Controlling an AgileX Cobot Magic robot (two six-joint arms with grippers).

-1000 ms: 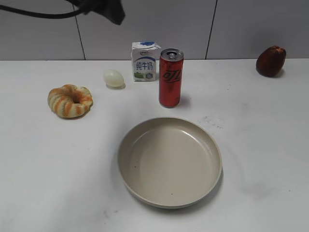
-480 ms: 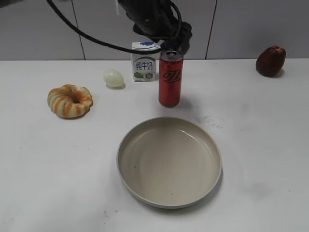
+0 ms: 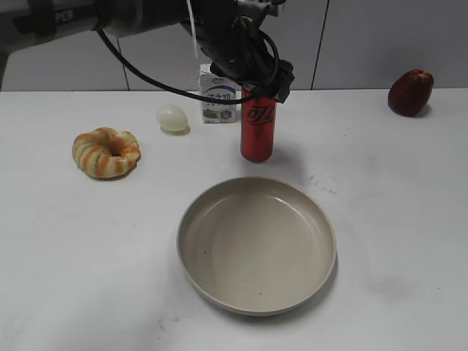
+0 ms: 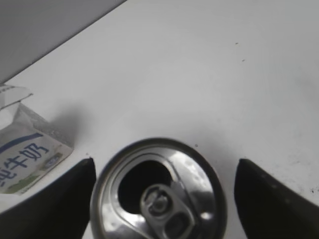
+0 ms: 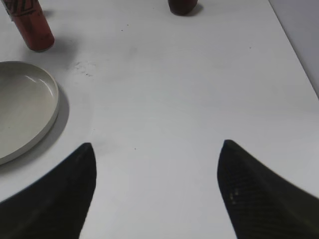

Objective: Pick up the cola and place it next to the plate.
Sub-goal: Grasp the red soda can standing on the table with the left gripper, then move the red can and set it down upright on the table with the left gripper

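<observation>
The cola (image 3: pixel 257 131), a slim red can, stands upright behind the beige plate (image 3: pixel 257 245). My left gripper (image 3: pixel 262 86) is at the can's top. In the left wrist view its two black fingers are open on either side of the silver lid (image 4: pixel 159 196), the left finger close to the rim, the right finger apart from it. My right gripper (image 5: pixel 157 164) is open and empty over bare table; its view shows the can (image 5: pixel 34 27) at the far left and the plate's rim (image 5: pixel 50 107). The right gripper does not show in the exterior view.
A white-and-blue milk carton (image 3: pixel 218 93) stands just behind and left of the can. An egg (image 3: pixel 172 118) and an orange-striped ring bread (image 3: pixel 106 152) lie to the left. A dark red fruit (image 3: pixel 410 92) sits at the back right.
My left arm has come in from the upper left and dropped down over the can; its fingers now straddle the can's top. The can and plate have not moved.
</observation>
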